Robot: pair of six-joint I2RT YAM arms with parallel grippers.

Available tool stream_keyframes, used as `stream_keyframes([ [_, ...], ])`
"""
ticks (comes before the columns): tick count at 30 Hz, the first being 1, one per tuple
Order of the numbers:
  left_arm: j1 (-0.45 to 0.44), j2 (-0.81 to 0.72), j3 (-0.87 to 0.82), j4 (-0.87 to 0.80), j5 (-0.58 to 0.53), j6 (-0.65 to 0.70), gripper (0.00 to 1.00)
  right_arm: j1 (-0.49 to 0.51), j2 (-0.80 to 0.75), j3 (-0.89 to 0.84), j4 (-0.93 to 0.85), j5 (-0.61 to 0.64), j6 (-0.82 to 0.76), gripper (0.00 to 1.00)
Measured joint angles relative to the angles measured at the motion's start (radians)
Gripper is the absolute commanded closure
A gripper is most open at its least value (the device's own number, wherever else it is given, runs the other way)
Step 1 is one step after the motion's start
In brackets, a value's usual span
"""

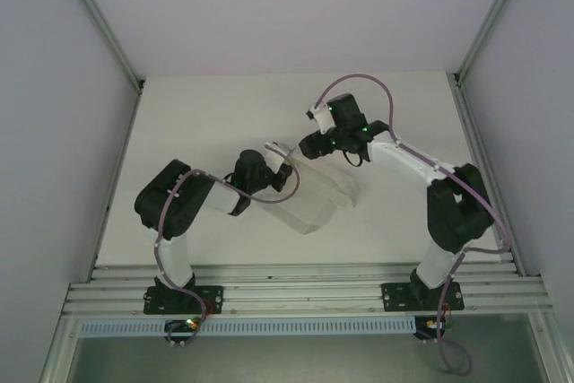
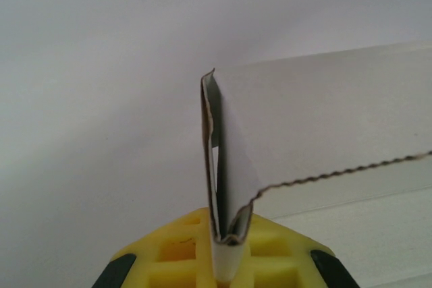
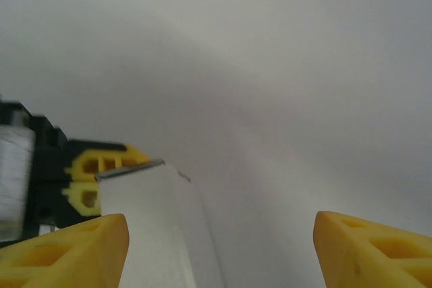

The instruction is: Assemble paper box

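Observation:
The paper box [image 1: 314,199] is a white cardboard blank lying partly folded at the table's middle. One flap stands up at its left end. My left gripper [image 1: 273,161] is shut on that flap. In the left wrist view the yellow fingers [image 2: 182,254] pinch the folded flap's edge, and the paper box [image 2: 324,119] spreads away to the right. My right gripper [image 1: 305,145] hovers just right of the flap, open. In the right wrist view its fingertips [image 3: 67,247] stand wide apart. A panel of the paper box [image 3: 148,234] rises near the left one, with the left gripper's fingers [image 3: 101,166] behind it.
The white table [image 1: 197,132] is walled by pale enclosure panels on the left, right and back. An aluminium rail [image 1: 305,280] runs along the near edge, with both arm bases on it. A metal post [image 1: 457,78] stands at the back right corner.

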Motion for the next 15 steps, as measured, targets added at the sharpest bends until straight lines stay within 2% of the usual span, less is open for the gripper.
stream_keyframes([
  [8, -0.003, 0.014, 0.017, 0.000, -0.014, 0.012, 0.99, -0.005, 0.081, 0.035, -0.057, -0.087, 0.017, 0.44],
  [12, -0.004, 0.020, 0.027, -0.009, -0.023, 0.019, 0.81, -0.009, 0.106, 0.047, -0.060, -0.132, 0.026, 0.45],
  [15, -0.005, 0.035, 0.041, -0.018, -0.022, 0.023, 0.78, -0.009, 0.113, 0.047, -0.061, -0.154, 0.030, 0.46],
])
